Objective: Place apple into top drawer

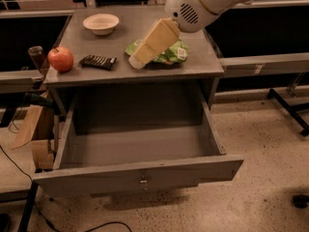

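The red-orange apple (pixel 60 59) sits at the left front edge of the grey cabinet top (pixel 120 40). The top drawer (pixel 137 173) below is pulled wide open and holds nothing, with a small metal lock at the middle of its front panel. My gripper (pixel 136 61) hangs from the white arm at the upper right. It hovers over the cabinet top in front of the green bag, well to the right of the apple and holding nothing that I can see.
A cream bowl (pixel 101 23) stands at the back of the cabinet top. A dark snack bar (pixel 98 61) lies just right of the apple, and a green chip bag (pixel 169 53) lies partly behind the gripper. A cardboard box (pixel 30 129) and cables lie at the left on the floor.
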### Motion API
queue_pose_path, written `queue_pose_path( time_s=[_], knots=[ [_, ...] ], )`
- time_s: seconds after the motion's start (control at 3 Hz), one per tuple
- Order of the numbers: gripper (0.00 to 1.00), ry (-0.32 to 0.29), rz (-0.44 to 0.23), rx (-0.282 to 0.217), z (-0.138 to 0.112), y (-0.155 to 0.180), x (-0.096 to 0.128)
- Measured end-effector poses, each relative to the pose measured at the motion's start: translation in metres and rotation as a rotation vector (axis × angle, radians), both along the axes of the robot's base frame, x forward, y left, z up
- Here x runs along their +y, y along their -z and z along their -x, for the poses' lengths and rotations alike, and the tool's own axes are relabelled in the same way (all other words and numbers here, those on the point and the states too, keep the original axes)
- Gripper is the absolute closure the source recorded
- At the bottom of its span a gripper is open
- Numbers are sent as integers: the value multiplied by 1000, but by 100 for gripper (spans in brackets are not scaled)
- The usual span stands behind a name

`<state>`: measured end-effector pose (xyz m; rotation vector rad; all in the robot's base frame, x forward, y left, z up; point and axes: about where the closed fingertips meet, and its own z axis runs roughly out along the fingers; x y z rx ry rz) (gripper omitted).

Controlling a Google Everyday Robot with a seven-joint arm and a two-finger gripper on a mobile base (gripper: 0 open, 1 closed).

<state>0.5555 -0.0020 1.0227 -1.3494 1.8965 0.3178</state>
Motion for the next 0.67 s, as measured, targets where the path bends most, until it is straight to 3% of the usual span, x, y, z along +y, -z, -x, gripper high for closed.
queue_pose_path(
  time_s=[0.33,0.67],
  knots=[
    [0,0,0,0,0,0,0],
    [0,34,-49,-22,-16,0,11]
  ],
)
